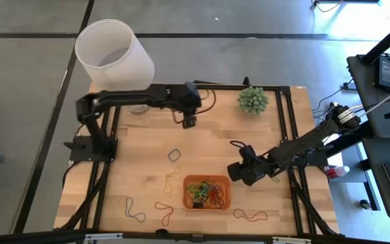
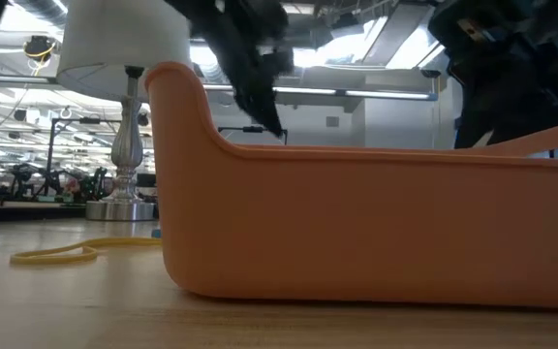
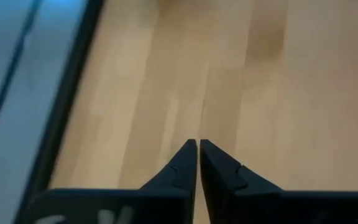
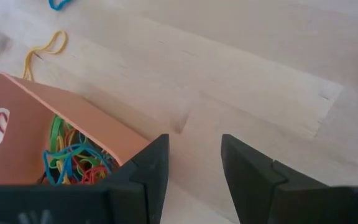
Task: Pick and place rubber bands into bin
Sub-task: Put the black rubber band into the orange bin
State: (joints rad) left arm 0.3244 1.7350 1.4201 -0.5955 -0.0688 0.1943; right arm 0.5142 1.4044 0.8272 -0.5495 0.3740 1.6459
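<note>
The left tool (image 1: 189, 122) hangs over bare bench (image 1: 141, 135) near the far edge, its tips nearly touching and empty, probably between picks. The right tool (image 1: 237, 171), fingers part open and empty, waits just beside the shallow orange plastic bin (image 1: 208, 203). That bin's long side runs across the bench; coloured rubber bands (image 1: 206, 192) fill it, others lie scattered flat nearby.

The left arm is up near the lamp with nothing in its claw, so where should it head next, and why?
Probably toward the dark rubber band lying loose on the table just in front of it, opening as it comes down. The left gripper is nearly shut and empty, that band looks like the nearest one outside the orange bin, and the right gripper waits open beside the bin.
</note>
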